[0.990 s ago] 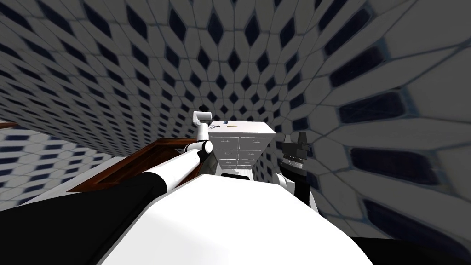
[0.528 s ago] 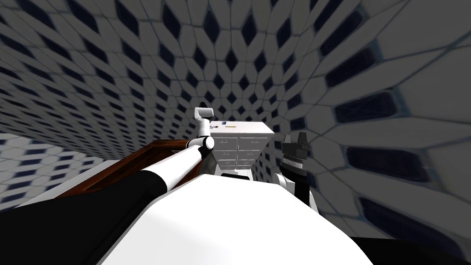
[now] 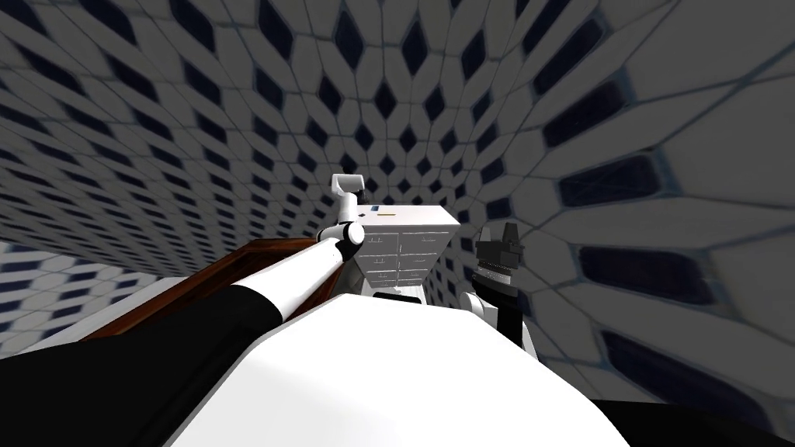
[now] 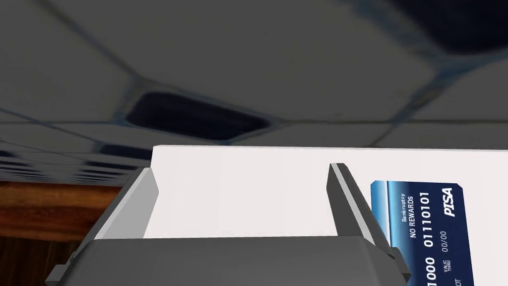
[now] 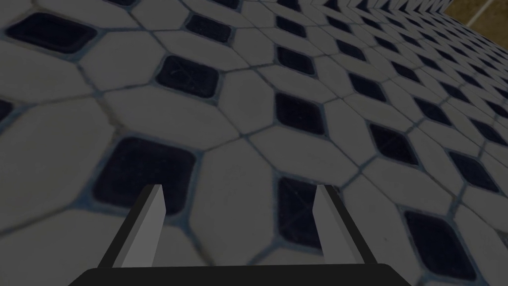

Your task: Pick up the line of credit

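the blue card (image 4: 426,223) is seen lying flat on the white worktop (image 4: 248,198) of the drawer unit (image 3: 404,248), just above the middle of the head frame. it is found outside the left gripper (image 4: 243,170), just beyond one spread finger, toward frame right in the head view, its long axis running with the fingers. a sideways shift looks needed. the right gripper (image 5: 239,188), also spread, is held well apart.

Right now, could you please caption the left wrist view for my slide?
Left end effector open over a white dresser top, the blue card lying just outside one finger.
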